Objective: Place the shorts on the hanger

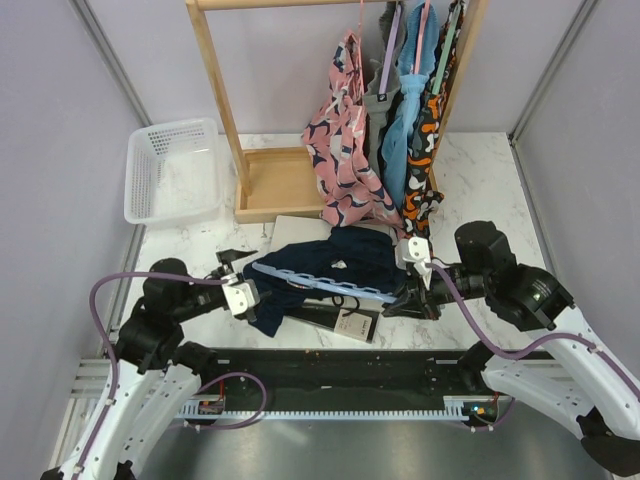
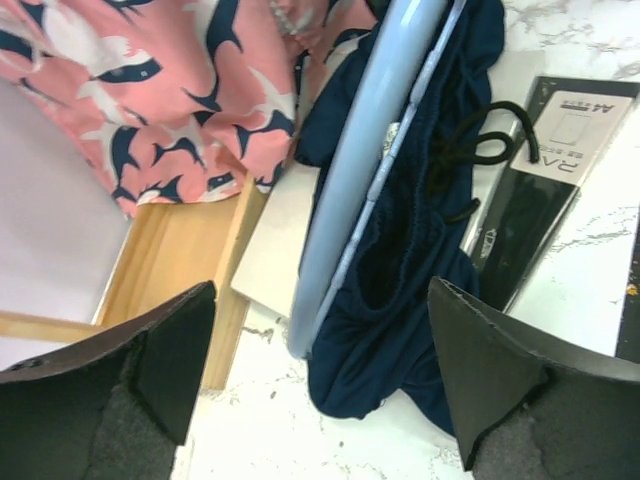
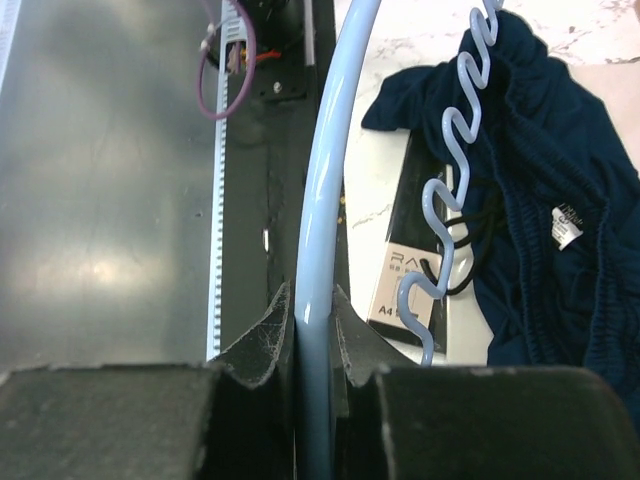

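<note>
Top external view, left to right: basket [image 1: 175,170] at the far left corner of the table [image 1: 480,190]; wooden rack [image 1: 270,185] just right of it, with a pink garment [image 1: 345,150] and other clothes hanging toward its right end. Nearer the arms, at mid-table, shorts [image 1: 345,258] in a rumpled heap, partly on a white sheet [image 1: 295,228] and a black packet [image 1: 345,322]. Hanger [image 1: 320,283] held in the air above the shorts, running left to right; not threaded into the waistband. Left wrist view: left gripper [image 2: 320,300] spread wide, holding nothing, well above the marble, with the hanger's left end and a fold of the shorts between its fingers [image 2: 160,380], clear of both. Right wrist view: right gripper [image 3: 310,300] pinched tight on the hanger's smooth curved arm near its right end; wavy bar of the hanger reaching away over the packet; shorts to the right of that bar, label facing up, black drawstring looped onto the packet.
</note>
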Action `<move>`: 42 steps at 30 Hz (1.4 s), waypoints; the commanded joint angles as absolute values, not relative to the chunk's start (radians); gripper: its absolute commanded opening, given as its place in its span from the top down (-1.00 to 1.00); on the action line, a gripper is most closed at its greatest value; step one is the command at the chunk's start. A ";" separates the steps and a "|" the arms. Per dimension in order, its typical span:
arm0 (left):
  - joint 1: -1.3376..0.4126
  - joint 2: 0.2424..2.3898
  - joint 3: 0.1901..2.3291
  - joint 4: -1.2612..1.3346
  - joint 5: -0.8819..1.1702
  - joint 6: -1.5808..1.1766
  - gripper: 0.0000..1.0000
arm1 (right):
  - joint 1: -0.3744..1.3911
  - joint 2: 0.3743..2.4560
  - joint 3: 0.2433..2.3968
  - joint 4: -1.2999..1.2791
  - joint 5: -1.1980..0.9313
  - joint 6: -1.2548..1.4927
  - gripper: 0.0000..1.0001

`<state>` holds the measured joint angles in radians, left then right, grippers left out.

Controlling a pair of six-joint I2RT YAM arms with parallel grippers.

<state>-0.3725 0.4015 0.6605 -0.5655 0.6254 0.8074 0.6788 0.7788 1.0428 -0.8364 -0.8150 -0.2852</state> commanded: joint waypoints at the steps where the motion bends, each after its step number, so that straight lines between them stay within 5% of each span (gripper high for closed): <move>1: -0.370 0.437 0.652 -0.532 0.750 0.891 -0.69 | 0.678 0.765 1.101 -0.874 -0.893 -0.426 1.00; 6: -0.370 0.509 0.632 -0.540 0.807 0.869 -0.42 | 0.680 0.785 1.106 -0.908 -0.946 -0.489 1.00; 8: -0.370 0.546 0.661 -0.545 0.807 0.821 -0.04 | 0.680 0.802 1.111 -0.917 -0.951 -0.506 1.00; 10: -0.371 0.581 0.692 -0.563 0.810 0.782 0.71 | 0.680 0.811 1.115 -0.916 -0.953 -0.511 1.00; 11: -0.371 0.590 0.701 -0.563 0.799 0.763 0.97 | 0.680 0.811 1.117 -0.908 -0.945 -0.509 0.84; 13: -0.371 0.610 0.731 -0.581 0.762 0.718 0.96 | 0.680 0.816 1.115 -0.887 -0.878 -0.482 0.34; 14: -0.371 0.614 0.744 -0.603 0.759 0.718 0.96 | 0.680 0.815 1.108 -0.837 -0.836 -0.441 -0.21; 15: -0.371 0.621 0.752 -0.632 0.767 0.722 0.96 | 0.680 0.807 1.098 -0.783 -0.762 -0.380 -0.42; 20: -0.383 0.633 0.791 -0.678 0.715 0.758 0.97 | 0.680 0.882 1.225 -0.823 -0.689 -0.468 -0.96; 29: -0.547 0.730 0.857 -0.706 0.433 0.790 0.97 | 0.696 1.173 1.478 -0.903 -0.769 -0.442 -0.95; 42: -0.656 0.850 0.917 -0.718 0.284 0.762 0.97 | 0.865 1.370 1.554 -0.962 -0.649 -0.434 -0.54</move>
